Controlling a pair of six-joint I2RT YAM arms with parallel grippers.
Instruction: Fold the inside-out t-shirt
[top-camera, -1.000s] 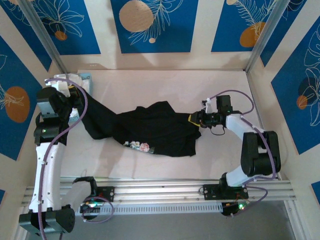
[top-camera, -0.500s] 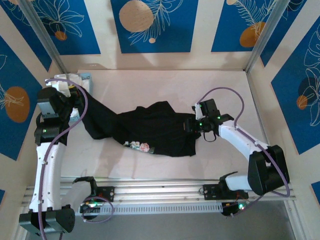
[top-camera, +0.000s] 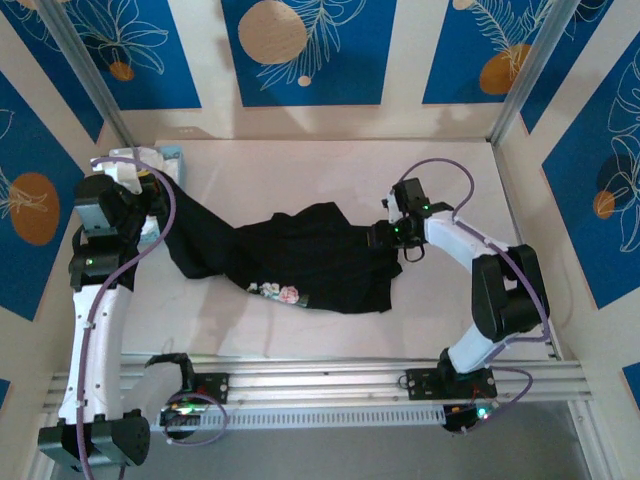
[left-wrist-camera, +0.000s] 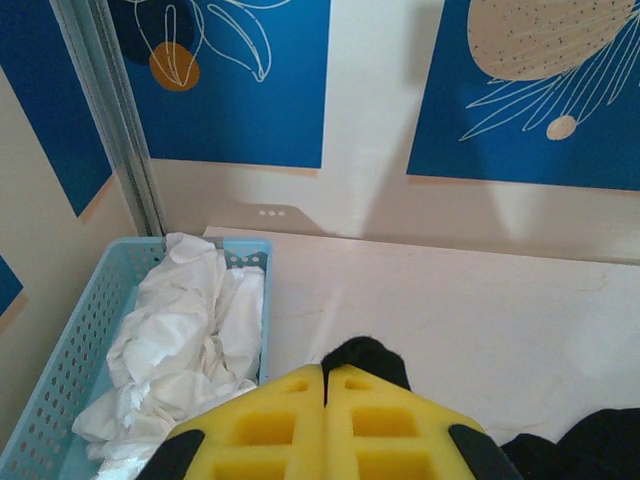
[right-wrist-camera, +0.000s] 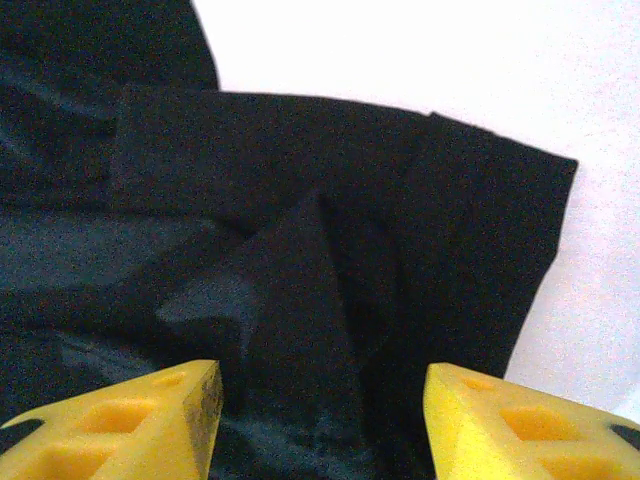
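Black cloth, the inside-out t-shirt (top-camera: 310, 255), lies crumpled across the middle of the pale counter (top-camera: 300, 170), stretched in a band from the far-left corner to right of centre. We note a small pale print (top-camera: 280, 292) at its near edge. The left end effector (left-wrist-camera: 325, 375) has its yellow fingers pressed together, with a tuft of the black cloth pinched between them and showing just beyond the tips. In the overhead view that end of the shirt runs up to it. Just to its left, a blue basket (left-wrist-camera: 60, 380) stands in the corner against the wall, holding a white cloth (left-wrist-camera: 190, 330). The right end effector (right-wrist-camera: 320, 420) is at the shirt's right edge, its fingers (right-wrist-camera: 150, 420) spread well apart over folded black cloth. We cannot tell whether the pads touch the fabric.
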